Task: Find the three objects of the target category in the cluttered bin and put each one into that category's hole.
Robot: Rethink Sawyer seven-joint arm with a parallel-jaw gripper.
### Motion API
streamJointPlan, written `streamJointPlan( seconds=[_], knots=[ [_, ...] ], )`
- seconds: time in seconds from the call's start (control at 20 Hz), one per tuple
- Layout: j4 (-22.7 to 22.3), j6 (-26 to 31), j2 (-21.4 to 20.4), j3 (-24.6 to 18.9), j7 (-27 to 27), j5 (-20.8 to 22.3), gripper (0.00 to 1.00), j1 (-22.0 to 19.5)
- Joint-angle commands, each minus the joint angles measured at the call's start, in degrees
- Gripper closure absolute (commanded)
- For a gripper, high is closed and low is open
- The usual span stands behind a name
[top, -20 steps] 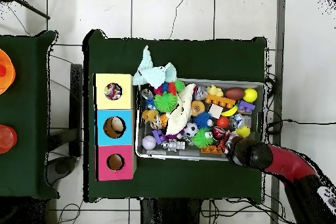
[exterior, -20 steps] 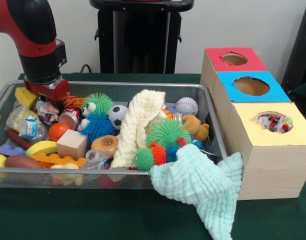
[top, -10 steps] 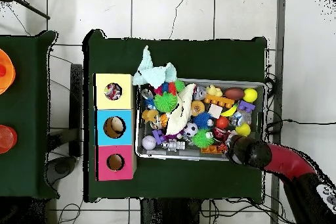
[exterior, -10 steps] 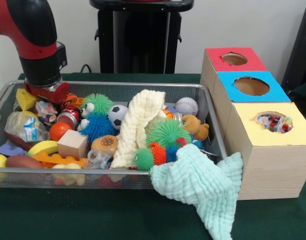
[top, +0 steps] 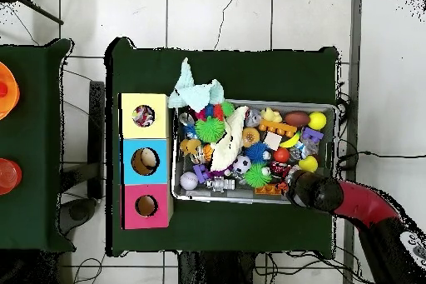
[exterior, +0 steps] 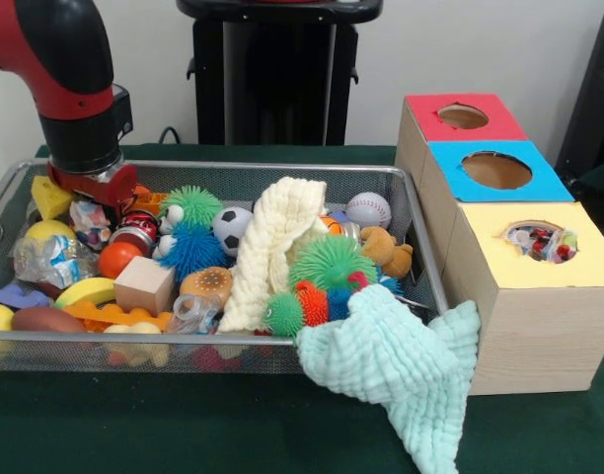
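Note:
The wire mesh bin [exterior: 233, 167] is full of toys; it also shows in the overhead view [top: 233, 201]. My gripper [exterior: 91, 188] is low over the bin's far left corner, and in the overhead view [top: 294, 187] at the bin's lower right. A small crumpled printed wrapper [exterior: 89, 217] lies right under it, touching or nearly so. A larger clear wrapper with blue print [exterior: 51, 259] lies nearer the front left. The yellow-topped hole [exterior: 539, 241] holds many colourful wrapped items and also shows in the overhead view [top: 143, 116].
A cream knitted cloth [exterior: 272, 247] lies across the bin's middle. A mint cloth [exterior: 401, 360] hangs over the front right rim. Spiky balls [exterior: 332, 262], a wooden block [exterior: 142, 284] and a yellow wedge [exterior: 49, 197] crowd the bin. The blue-topped hole [exterior: 496, 170] and red-topped hole [exterior: 463, 117] stand behind the yellow one.
The gripper has shifted slightly at the far left corner. The clear wrapper has slid towards the front, uncovering a yellow ball behind it. The small wrapper sits about where it was.

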State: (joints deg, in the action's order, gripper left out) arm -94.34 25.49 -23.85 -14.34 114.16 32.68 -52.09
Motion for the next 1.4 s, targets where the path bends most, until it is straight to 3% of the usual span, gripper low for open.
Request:
streamJointPlan(
  seconds=[0.05,0.35,0.5,1.1,1.4],
  knots=[
    [7.4,1.3,3.5,0.7,-0.5,0.9,1.00,0.7],
    [1.5,5.3,-6.6,-1.6,2.2,-5.5,1.00,1.2],
    [0.2,6.9,-9.2,-2.3,2.0,-7.7,1.00,1.1],
    [-4.0,5.3,-14.2,0.7,4.5,-10.6,1.00,4.5],
    [-4.7,4.5,-12.9,1.9,5.6,-11.6,1.00,6.1]
  ],
)
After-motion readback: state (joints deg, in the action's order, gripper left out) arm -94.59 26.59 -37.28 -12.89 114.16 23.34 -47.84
